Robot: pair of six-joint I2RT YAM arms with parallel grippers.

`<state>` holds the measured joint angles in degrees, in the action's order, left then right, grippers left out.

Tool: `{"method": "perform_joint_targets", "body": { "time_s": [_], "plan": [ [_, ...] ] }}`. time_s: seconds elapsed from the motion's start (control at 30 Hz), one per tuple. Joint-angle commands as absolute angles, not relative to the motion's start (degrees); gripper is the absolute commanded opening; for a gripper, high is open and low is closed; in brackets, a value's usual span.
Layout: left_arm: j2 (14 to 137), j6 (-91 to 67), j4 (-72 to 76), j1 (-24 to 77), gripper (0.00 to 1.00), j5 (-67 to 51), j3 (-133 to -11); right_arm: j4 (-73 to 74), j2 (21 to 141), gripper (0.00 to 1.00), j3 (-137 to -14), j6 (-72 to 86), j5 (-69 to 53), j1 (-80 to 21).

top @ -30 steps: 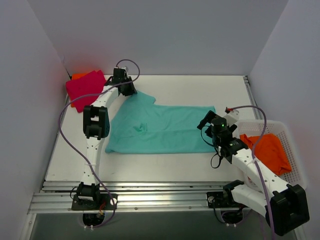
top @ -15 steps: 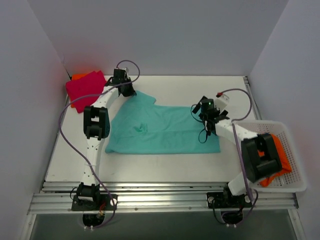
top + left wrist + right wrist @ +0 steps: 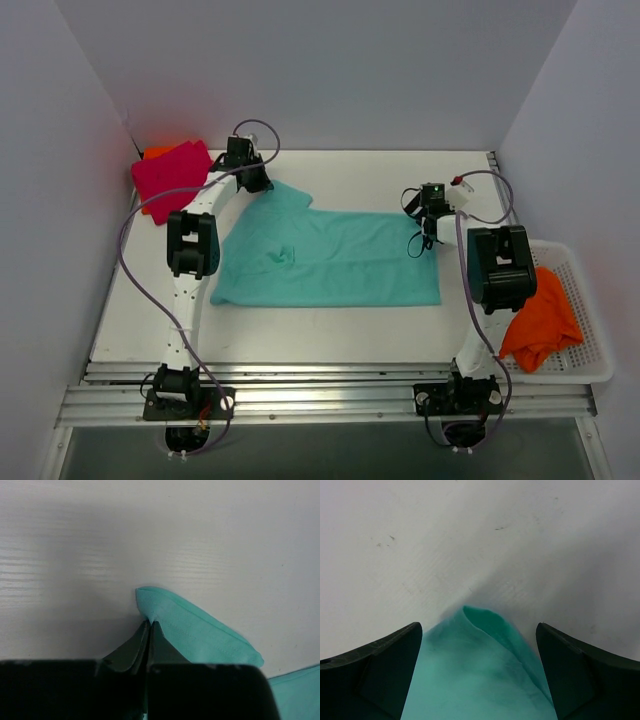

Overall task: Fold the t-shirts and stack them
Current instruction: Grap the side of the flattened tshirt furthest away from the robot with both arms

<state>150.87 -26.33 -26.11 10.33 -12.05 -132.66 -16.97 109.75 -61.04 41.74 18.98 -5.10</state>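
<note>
1. Table (image 3: 380, 180): white top, centre of the frame; faint straight grain lines and a few small dark scuffs in the wrist views.
2. Back wall (image 3: 320, 70): plain pale grey, top of the frame.
3. Left wall (image 3: 50, 250) and right wall (image 3: 600, 150): same pale grey, slanting inward.
4. Metal rails (image 3: 320, 385): silver, along the table's lower edge.
5. Light: soft, even; shadows diffuse.

The left arm (image 3: 185, 310) and right arm (image 3: 478, 345) have white links and boxy black joints, each with a thin purple cable (image 3: 125, 270) trailing back from the hand. The left gripper (image 3: 149, 624) has dark, tapering fingers (image 3: 127, 652); the right gripper (image 3: 479, 627) has broad matt black ones.
</note>
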Motion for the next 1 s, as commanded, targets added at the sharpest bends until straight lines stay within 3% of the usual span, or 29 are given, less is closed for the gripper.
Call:
{"method": "perform_joint_targets", "body": {
  "time_s": [0.0,0.27,0.37,0.47,0.53,0.6,0.63,0.97],
  "plan": [
    [152.14,-25.4,-30.24,10.37,0.02,-11.25,-130.52,-18.19,112.58,0.93,-65.47,41.31,17.58,-5.8],
    [152.23,-25.49,-30.32,10.37,0.02,-11.16,-130.52,-19.07,117.07,0.88,-68.38,41.57,15.56,-6.06],
    [152.14,-25.49,-30.41,10.37,0.02,-11.16,-130.43,-19.16,117.6,0.78,-68.91,41.14,15.21,-6.06],
    [152.14,-25.58,-30.32,10.37,0.02,-11.16,-130.43,-19.16,117.86,0.5,-68.91,41.13,14.85,-6.06],
    [152.14,-25.49,-30.32,10.37,0.02,-11.16,-130.43,-19.25,117.95,0.23,-68.73,41.31,14.68,-6.06],
    [152.14,-25.58,-30.32,10.37,0.02,-11.16,-130.43,-19.16,117.95,0.04,-68.73,41.4,14.24,-5.98],
    [152.14,-25.58,-30.41,10.37,0.02,-11.16,-130.43,-19.16,117.95,0.0,-68.64,41.4,14.06,-5.98],
    [145.83,-24.7,-23.83,10.46,0.02,-10.99,-123.32,-17.93,117.07,0.0,-69.43,41.05,14.24,-5.98]
  ]
}}
